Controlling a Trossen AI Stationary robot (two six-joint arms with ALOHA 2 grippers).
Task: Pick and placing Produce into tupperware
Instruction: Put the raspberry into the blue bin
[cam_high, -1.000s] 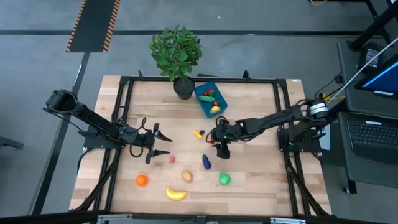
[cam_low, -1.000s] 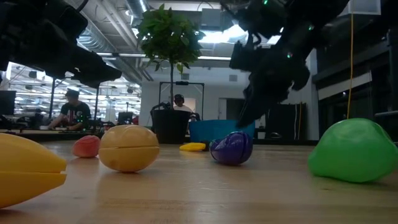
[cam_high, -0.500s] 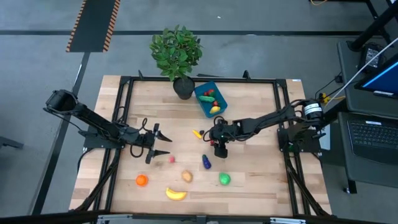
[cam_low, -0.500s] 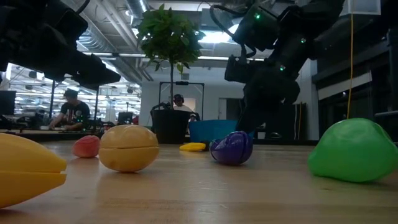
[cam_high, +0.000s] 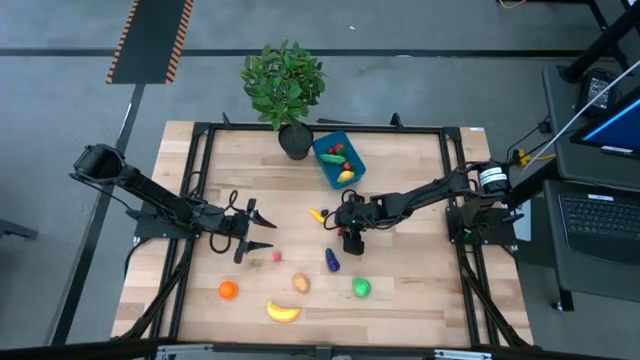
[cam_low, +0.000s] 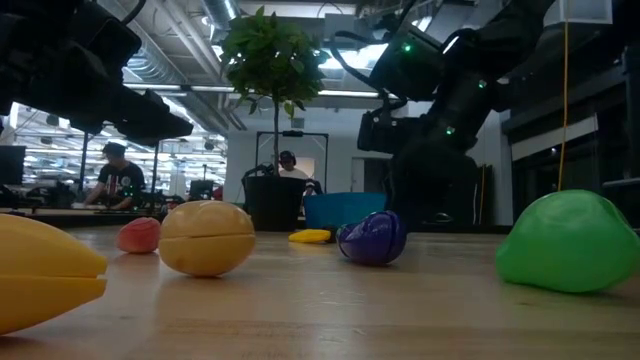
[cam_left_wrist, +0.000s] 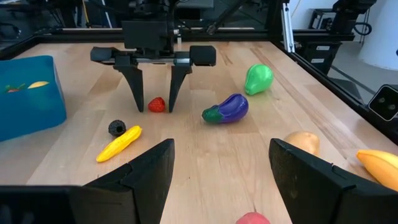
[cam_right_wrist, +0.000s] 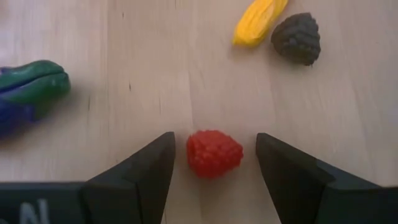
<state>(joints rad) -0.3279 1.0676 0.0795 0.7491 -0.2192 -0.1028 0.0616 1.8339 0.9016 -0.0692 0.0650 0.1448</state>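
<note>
Right gripper (cam_left_wrist: 153, 107): released, fingers straddling red raspberry (cam_right_wrist: 214, 152) on table (cam_high: 400, 170), not touching. Left gripper (cam_high: 258, 231): released, idle at table's 9 o'clock. Blue tupperware (cam_high: 329, 163): 12 o'clock, produce inside. Eggplant (cam_left_wrist: 226, 108): beside raspberry.

Your right gripper (cam_high: 350, 240) hangs near the table's middle, with the purple eggplant (cam_high: 331, 261) just beside it and the green pear (cam_high: 361, 288) a little farther out. The blue tupperware (cam_high: 337, 160) lies beyond it, beside the potted plant (cam_high: 284, 85). Your left gripper (cam_high: 252, 231) stands open, a small red piece (cam_high: 276, 256) just off its fingertips.
</note>
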